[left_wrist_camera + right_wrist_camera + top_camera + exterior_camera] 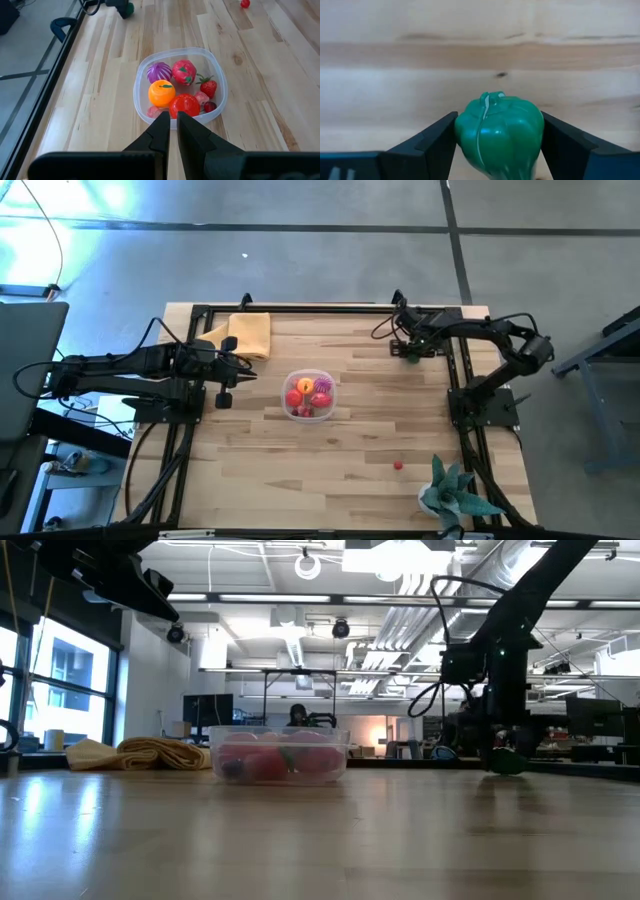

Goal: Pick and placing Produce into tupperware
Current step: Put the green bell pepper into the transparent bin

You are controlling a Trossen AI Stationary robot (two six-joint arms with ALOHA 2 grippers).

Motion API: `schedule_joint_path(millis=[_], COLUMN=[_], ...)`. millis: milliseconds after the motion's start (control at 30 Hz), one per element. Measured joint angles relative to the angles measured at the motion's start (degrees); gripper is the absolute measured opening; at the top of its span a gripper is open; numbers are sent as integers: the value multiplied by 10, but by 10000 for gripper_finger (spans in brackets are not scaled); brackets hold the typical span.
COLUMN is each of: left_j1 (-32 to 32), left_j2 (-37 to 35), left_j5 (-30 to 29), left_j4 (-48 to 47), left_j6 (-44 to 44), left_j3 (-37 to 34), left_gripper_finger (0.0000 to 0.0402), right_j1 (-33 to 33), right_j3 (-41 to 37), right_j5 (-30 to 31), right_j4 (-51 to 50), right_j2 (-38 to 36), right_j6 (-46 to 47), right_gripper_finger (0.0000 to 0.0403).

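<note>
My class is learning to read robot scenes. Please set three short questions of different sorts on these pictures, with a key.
1. True or false: the clear tub is empty.
2. Which piece sits between the right gripper fingers? A) the green pepper B) an orange C) a strawberry
3. Fill in: one small red piece lies loose on the ____, near the potted plant.

Key: 1 false, it holds several pieces; 2 A; 3 table.
</note>
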Motion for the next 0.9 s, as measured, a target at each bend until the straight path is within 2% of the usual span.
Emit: schedule_joint_path(millis=[300,467,600,767,900], left_j1=[0,0,0,0,0], left_j2=[0,0,0,0,0], left_j5=[0,0,0,0,0], left_j4=[0,0,0,0,0], left_j6=[0,0,0,0,0], left_j3=[0,0,0,0,0], left_gripper_finger=[24,24,24,24,24], right_j1=[53,88,127,175,203], right_j3=[0,0,0,0,4], right_j5=[-91,-158,-207,-239,-239], right_j4=[81,182,301,439,456], right_j2=[-47,-98,-135,-159,-168], right_j6=[-30,-61,-79,-79,-88], right_gripper_finger=[243,243,243,243,243])
